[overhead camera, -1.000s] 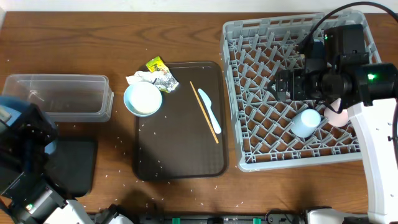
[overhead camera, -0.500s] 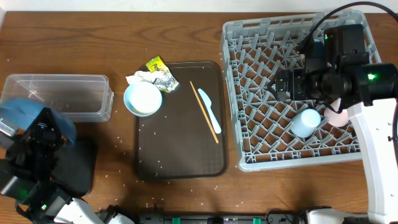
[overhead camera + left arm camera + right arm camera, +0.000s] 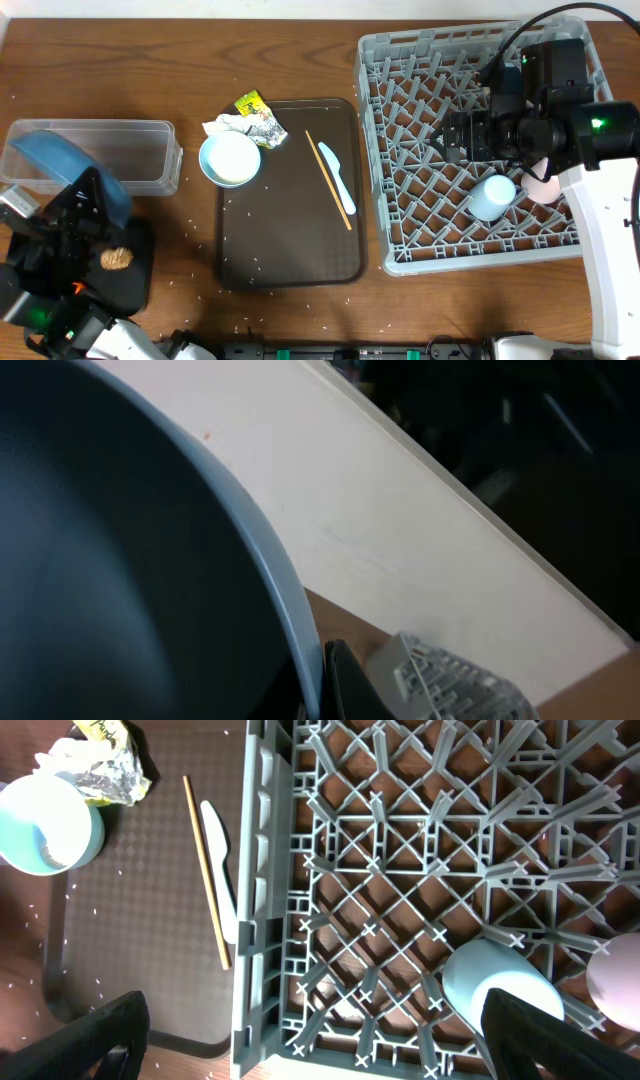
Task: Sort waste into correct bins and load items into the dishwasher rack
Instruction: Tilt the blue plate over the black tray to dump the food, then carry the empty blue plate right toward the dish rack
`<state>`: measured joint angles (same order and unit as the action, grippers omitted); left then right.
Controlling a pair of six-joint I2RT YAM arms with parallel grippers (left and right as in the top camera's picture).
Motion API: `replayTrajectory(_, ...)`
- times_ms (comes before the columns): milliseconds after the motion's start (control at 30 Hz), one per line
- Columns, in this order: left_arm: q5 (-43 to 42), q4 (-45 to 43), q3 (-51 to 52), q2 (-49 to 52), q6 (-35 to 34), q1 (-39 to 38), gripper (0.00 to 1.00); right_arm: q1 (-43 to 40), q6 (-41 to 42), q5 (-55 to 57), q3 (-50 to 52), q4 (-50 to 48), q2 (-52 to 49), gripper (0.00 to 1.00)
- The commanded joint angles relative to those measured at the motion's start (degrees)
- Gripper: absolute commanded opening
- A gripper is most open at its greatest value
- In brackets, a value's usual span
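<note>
Left gripper (image 3: pixel 322 698): closed on the rim of the blue plate (image 3: pixel 55 155), lower left of the overhead view
Blue plate: tilted, overlapping the clear tub (image 3: pixel 150 130) at far left
Brown lump (image 3: pixel 116 259): on the black tray (image 3: pixel 138 285), lower left
Right gripper (image 3: pixel 320 1050): jaws wide apart, holding nothing, above the rack (image 3: pixel 368 130) at right
Cups: light blue cup (image 3: pixel 493 197) and pink cup (image 3: pixel 548 188) side by side, lower right of the rack
Serving tray (image 3: pixel 290 250): centre; spoon (image 3: pixel 337 178) and chopstick (image 3: pixel 328 180) on it, light blue bowl (image 3: pixel 230 159) at its upper left corner
Waste: wrappers (image 3: pixel 260 118) and crumpled paper (image 3: pixel 222 125) just above the bowl
</note>
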<state>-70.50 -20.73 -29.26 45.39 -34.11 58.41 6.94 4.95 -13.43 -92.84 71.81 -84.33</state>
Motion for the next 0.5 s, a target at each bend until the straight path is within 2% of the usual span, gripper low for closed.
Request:
replayTrajectory(0,-2.34,-0.11,-0.59,0.28,-1.6,0.13,0.06,0.59,-0.74,0.13,-0.11,0.04,-0.07,0.99)
replayTrajectory(133,-5.11,-1.38,-0.61,0.37,-1.77,-2.01,0.06,0.59,-0.74,0.13,-0.11,-0.02,-0.07,0.99)
replayTrajectory(233,-8.26,-6.86,-0.7,0.37,-2.03,-4.46,0.06,0.59,-0.74,0.11,-0.11,-0.13,-0.07,0.99)
replayTrajectory(467,-5.51,-13.33,-4.92,1.7,-9.68,-12.0,0.06,0.59,-0.74,0.13,-0.09,-0.57,-0.07,0.99)
